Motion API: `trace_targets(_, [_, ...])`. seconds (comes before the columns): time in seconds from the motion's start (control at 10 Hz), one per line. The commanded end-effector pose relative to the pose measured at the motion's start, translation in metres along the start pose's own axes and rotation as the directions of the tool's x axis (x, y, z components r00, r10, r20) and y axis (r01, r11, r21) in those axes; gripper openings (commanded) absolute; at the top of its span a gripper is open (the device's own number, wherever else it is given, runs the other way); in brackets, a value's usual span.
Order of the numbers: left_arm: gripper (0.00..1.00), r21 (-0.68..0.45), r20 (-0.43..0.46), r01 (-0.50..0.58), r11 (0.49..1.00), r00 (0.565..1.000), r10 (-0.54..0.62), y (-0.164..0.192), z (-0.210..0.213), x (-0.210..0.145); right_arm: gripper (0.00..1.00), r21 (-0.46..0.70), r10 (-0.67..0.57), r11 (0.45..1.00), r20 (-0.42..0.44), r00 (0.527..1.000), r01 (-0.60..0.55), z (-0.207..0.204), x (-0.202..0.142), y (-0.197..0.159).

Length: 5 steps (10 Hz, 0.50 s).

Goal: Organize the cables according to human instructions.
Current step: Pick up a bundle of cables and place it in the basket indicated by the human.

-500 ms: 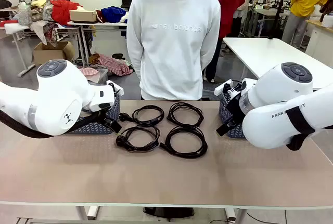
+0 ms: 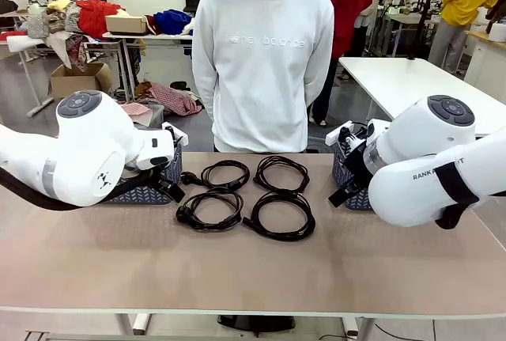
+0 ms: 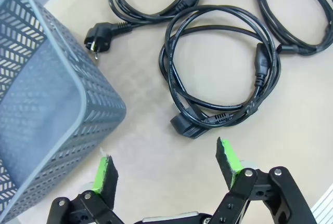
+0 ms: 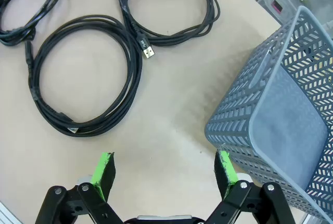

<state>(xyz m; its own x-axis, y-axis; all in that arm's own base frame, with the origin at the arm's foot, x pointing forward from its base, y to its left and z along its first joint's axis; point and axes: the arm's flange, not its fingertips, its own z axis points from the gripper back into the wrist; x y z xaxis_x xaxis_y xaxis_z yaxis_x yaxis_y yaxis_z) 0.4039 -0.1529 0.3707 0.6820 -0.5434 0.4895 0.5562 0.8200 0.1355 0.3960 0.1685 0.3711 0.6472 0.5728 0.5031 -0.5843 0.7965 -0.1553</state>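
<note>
Several black coiled cables lie in a two-by-two group at the table's middle, among them the near-left coil (image 2: 186, 214) and the near-right coil (image 2: 278, 235). My left gripper (image 2: 171, 190) hangs just left of the group. In its wrist view the left gripper (image 3: 167, 169) is open over bare table, a coil's plug (image 3: 190, 125) just ahead. My right gripper (image 2: 341, 192) hangs to the right of the cables. In the right wrist view it (image 4: 164, 174) is open, with one coil (image 4: 136, 73) ahead to the left and another (image 4: 171, 39) beyond.
A blue-grey woven basket (image 2: 146, 195) stands behind my left arm, seen close up as a basket (image 3: 47, 104). A second basket (image 2: 346, 179) stands by my right arm, also a basket (image 4: 276, 115). A person in a white sweatshirt (image 2: 263, 64) stands at the far edge.
</note>
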Motion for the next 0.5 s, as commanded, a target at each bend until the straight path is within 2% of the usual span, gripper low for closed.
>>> trace_targets(0.0, [1.0,0.001,0.0,-0.002,1.0,1.0,0.002,0.0007,0.0001,-0.0002,1.0,0.0,-0.002,1.0,0.0,1.0,0.002,0.0,0.0,-0.0001])
trace_targets(0.4, [1.0,0.0,0.0,0.001,1.0,1.0,-0.001,-0.0004,0.0,0.0001,1.0,0.0,0.0,1.0,0.0,1.0,0.0,0.0,0.0,0.0])
